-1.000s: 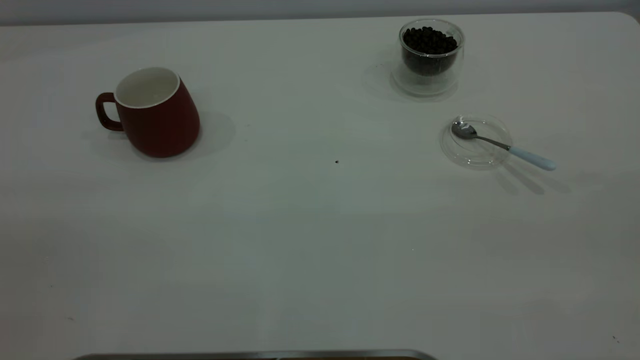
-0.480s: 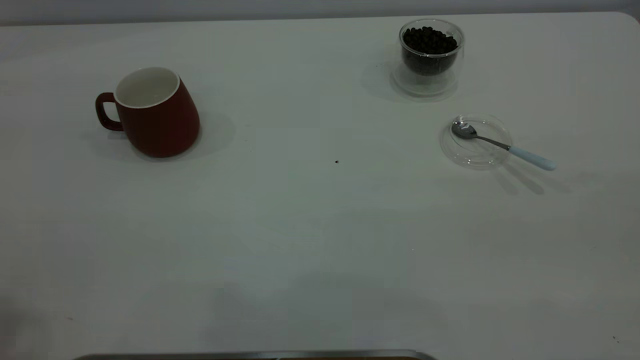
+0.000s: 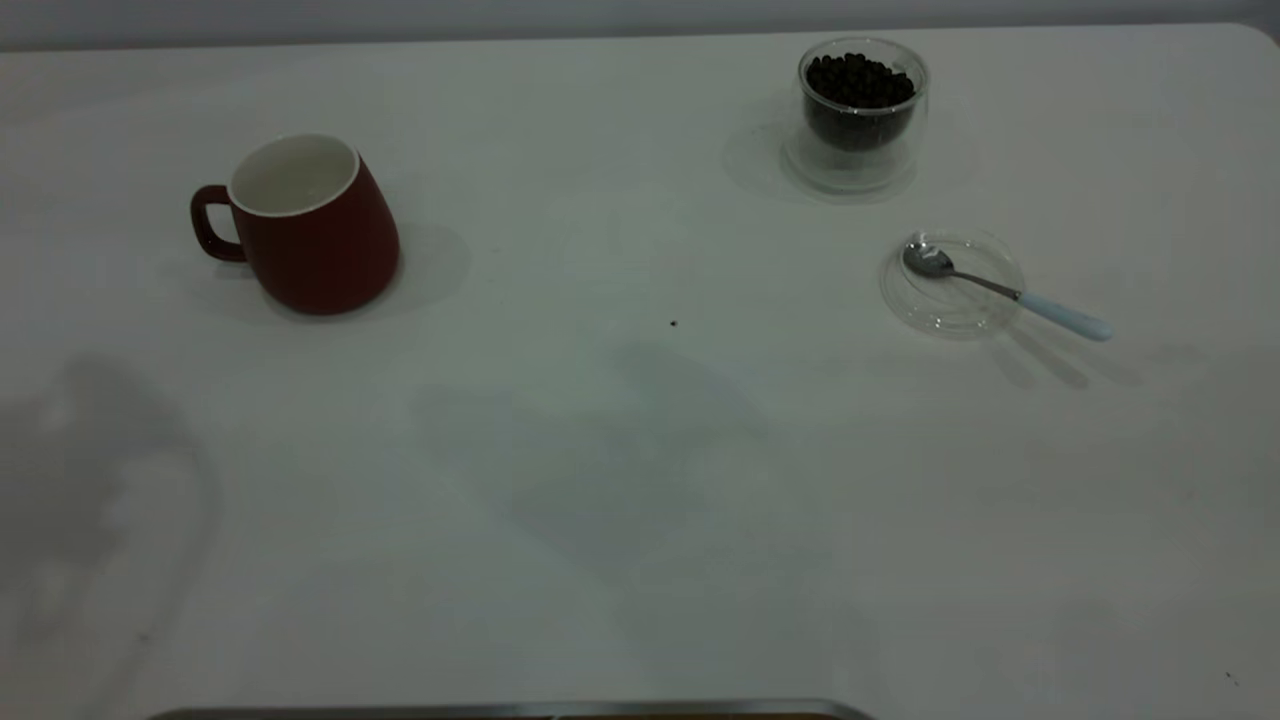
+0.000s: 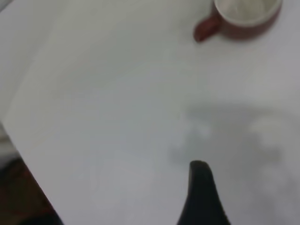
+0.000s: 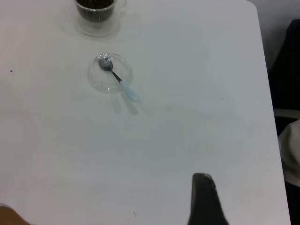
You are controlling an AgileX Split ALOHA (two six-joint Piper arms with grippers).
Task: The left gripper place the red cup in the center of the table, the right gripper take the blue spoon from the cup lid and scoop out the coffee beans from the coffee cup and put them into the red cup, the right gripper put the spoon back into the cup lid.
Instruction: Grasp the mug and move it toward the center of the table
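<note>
At the far left of the table (image 3: pixel 620 520) we see the red cup (image 3: pixel 315 225) standing upright, its handle turned to the left edge and its white inside bare. It is well apart from the middle, so we judge the first step, carrying it to the center, not yet done.

The left gripper (image 4: pixel 202 192) does not show in the exterior view; only a soft shadow lies on the near left of the table. In the left wrist view a single dark finger (image 4: pixel 201 187) juts in, with the red cup far ahead of it. With just that one finger showing, we cannot tell whether the claw stands wide or narrow; it holds nothing that we can see.

Near the middle sits a tiny dark speck (image 3: pixel 673 323), perhaps a stray bean, though it is too small to say.

At the far right stands the coffee cup (image 3: pixel 860 115), clear glass, filled with coffee beans (image 3: pixel 858 82). Nearer to us and a little to its right lies the cup lid (image 3: pixel 950 282), with the blue spoon (image 3: pixel 1000 290) resting in it, bowl inside the lid and pale handle sticking out over the rim to the right.

The right gripper (image 5: pixel 204 199) likewise shows one dark finger in its own wrist view, well apart from lid and spoon; its opening we cannot tell either.

As we read it, the next move belongs to the left arm: reach the red cup, close on its wall or handle, and keep it upright on the way to the center.
</note>
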